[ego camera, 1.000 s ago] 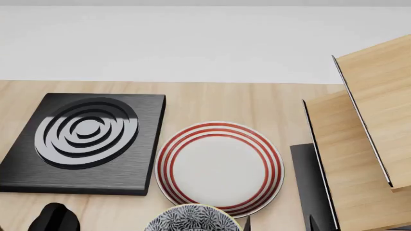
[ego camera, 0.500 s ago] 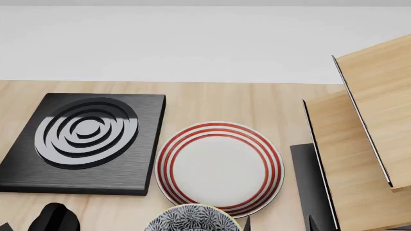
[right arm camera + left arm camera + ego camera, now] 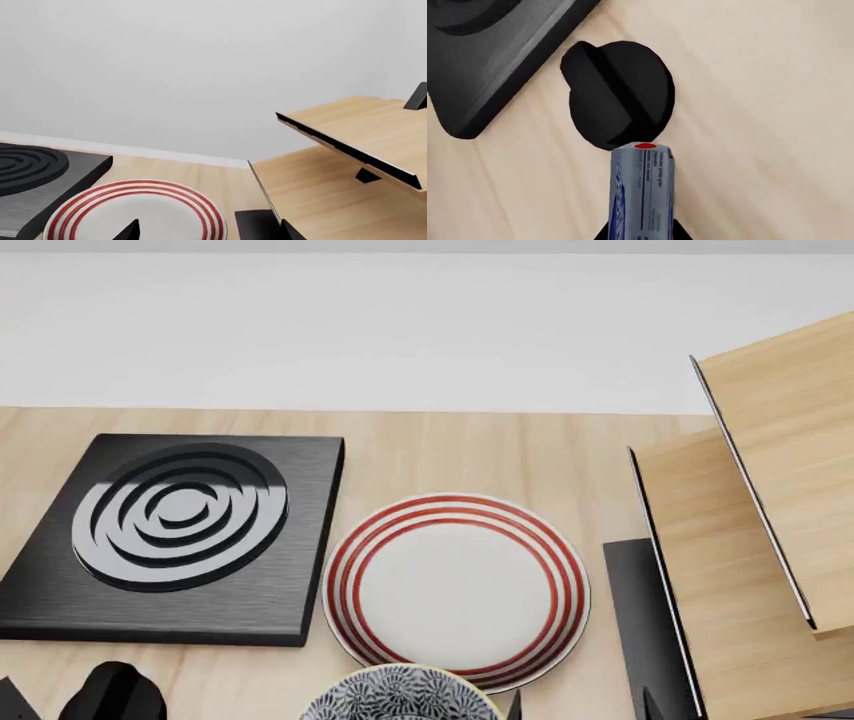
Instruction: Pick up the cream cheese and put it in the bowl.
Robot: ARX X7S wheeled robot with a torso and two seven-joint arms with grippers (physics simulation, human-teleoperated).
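Note:
The cream cheese, a silver-grey box with blue print and a red oval on its end, is held between the jaws of my left gripper, above the wooden table beside a black knob. It does not show in the head view. The bowl, white with a dark leafy pattern, sits at the bottom edge of the head view, partly cut off. My right gripper is open and empty, its tips in front and to the right of the red-ringed plate; its tips also show right of the bowl.
The red-ringed plate lies just behind the bowl. A black stove plate lies at the left, with the black knob in front of it. A wooden rack stands at the right on a black base.
A small black tip has come into the head view at the bottom left corner. Nothing else has visibly moved.

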